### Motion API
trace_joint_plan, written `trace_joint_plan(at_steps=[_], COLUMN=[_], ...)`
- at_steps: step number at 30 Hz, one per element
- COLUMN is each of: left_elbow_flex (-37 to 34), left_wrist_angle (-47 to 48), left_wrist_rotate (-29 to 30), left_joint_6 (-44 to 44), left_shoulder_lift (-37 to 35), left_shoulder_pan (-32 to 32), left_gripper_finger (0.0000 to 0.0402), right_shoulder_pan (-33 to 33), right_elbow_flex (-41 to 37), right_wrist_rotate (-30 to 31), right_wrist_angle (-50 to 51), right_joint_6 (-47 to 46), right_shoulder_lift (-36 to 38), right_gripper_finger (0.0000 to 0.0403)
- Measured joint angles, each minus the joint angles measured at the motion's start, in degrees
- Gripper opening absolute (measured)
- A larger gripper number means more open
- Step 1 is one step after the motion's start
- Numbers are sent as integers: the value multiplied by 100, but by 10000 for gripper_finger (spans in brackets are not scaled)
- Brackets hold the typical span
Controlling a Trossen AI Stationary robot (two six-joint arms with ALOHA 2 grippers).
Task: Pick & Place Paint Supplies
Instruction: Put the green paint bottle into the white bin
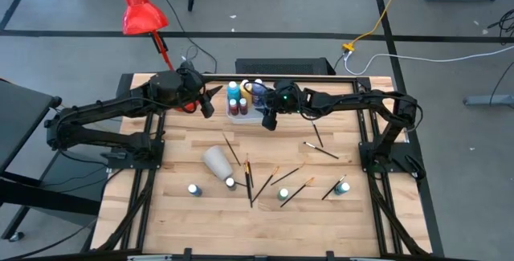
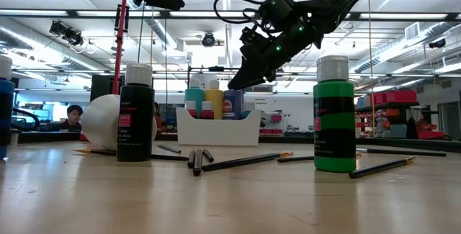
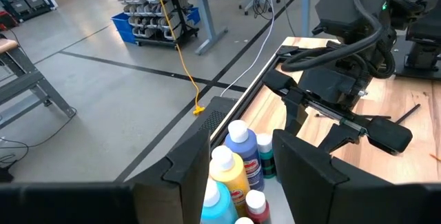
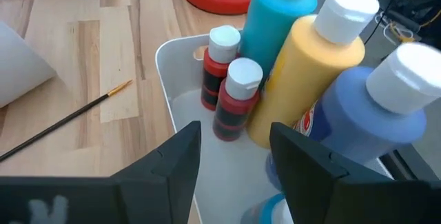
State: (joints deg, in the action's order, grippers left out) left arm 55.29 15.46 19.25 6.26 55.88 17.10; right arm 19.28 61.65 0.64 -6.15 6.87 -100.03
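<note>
Both claws gape empty over the white plastic caddy (image 1: 243, 117) of bottles, left gripper (image 1: 207, 100) at nine o'clock, right gripper (image 1: 269, 120) at three, red desk lamp (image 1: 141, 14) behind.

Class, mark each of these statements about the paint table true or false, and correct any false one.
1. The white plastic tray holds two small red paint bottles. True.
2. The right gripper is shut on a brush. False: its fingers are open above the tray, holding nothing.
3. The white paper cup lies on its side on the wooden table. True.
4. The green paint bottle stands in the tray. False: it stands on the table, outside it.
5. The left gripper holds the tall yellow bottle. False: it is open above the bottles, empty.
</note>
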Motion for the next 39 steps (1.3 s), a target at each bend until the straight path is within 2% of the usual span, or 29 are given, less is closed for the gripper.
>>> trace_joint_plan(at_steps=[8, 19, 25, 28, 31, 36, 37, 39], left_elbow_flex=[0, 0, -3, -3, -4, -7, -8, -37], left_wrist_angle=[0, 2, -29, -338, -67, 990, 1096, 1322], left_wrist_rotate=[1, 2, 2, 120, 201, 254, 209, -274], left_joint_6=[0, 0, 10, 161, 36, -48, -86, -130], left_shoulder_lift=[0, 0, 0, 55, 59, 61, 61, 57], left_shoulder_pan=[1, 0, 1, 2, 2, 2, 2, -46], left_gripper_finger=[167, 167, 167, 167, 167, 167, 167, 167], right_shoulder_pan=[-268, -729, -1119, -1353, -1569, -1991, -2087, -2280], right_elbow_flex=[0, 0, 0, 0, 0, 0, 0, 2], right_wrist_rotate=[0, 0, -2, -2, -7, -23, -46, -306], right_wrist_angle=[247, 242, 245, 324, 455, 790, 820, 892], right_joint_6=[29, 0, -180, -192, -182, -204, -274, -471], right_shoulder_lift=[0, 1, 2, 2, 30, 326, 408, 555], right_gripper_finger=[184, 230, 225, 218, 212, 208, 208, 208])
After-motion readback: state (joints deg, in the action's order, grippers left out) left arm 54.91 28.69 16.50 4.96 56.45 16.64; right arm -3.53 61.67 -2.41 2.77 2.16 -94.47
